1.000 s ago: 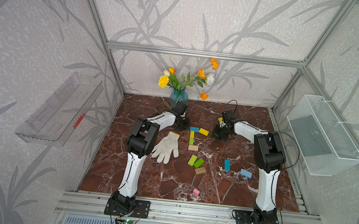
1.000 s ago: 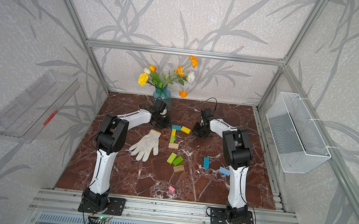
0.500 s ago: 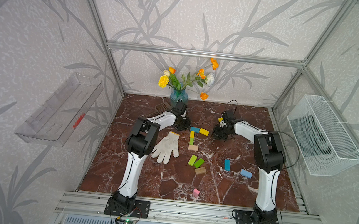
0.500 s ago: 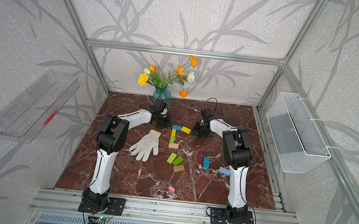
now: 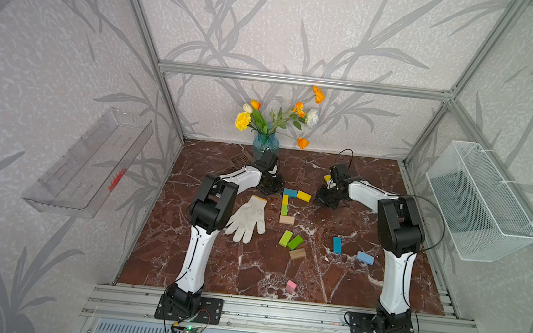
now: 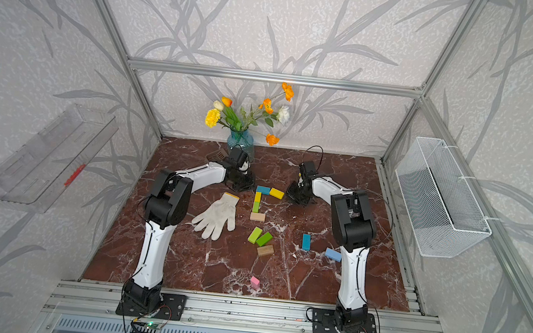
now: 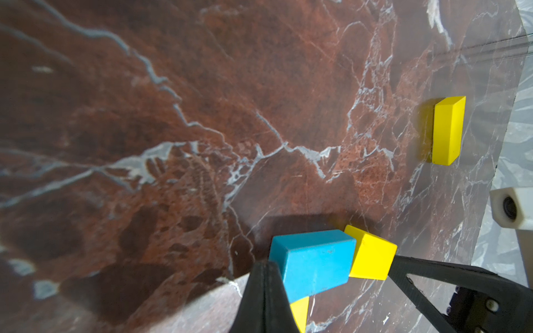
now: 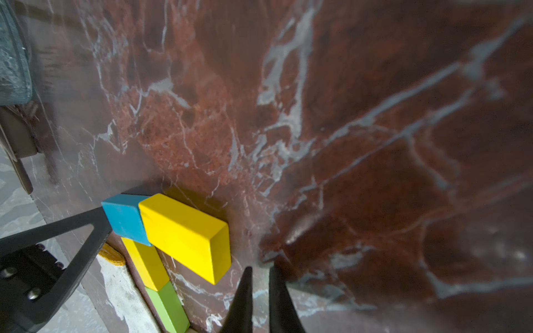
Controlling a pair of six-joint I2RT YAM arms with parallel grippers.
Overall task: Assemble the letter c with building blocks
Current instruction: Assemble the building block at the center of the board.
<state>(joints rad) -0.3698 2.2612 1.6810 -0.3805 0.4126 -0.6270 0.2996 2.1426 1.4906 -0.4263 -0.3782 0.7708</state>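
Building blocks lie on the marble table [image 5: 248, 266]. In both top views a blue block [image 5: 289, 192] [image 6: 263, 189] and a yellow block [image 5: 303, 196] [image 6: 276, 193] form a row. Below them run a yellow [image 5: 285, 199], a green [image 5: 284, 209] and a wooden block [image 5: 287, 219]. My left gripper [image 5: 271, 186] [image 7: 266, 268] is shut, its tip at the blue block's [image 7: 314, 259] end. My right gripper [image 5: 324, 200] [image 8: 259, 272] is open a little, empty, beside the yellow block's [image 8: 187, 233] outer end.
Loose blocks lie nearer the front: two green [image 5: 290, 239], a wooden [image 5: 297, 253], a blue [image 5: 337, 245], a light blue [image 5: 365, 257], a pink [image 5: 291, 286]. Another yellow block [image 7: 447, 129] lies behind my right arm. A white glove [image 5: 248, 217], a flower vase [image 5: 265, 142] and a brown spatula [image 5: 241, 159] are at the left and back.
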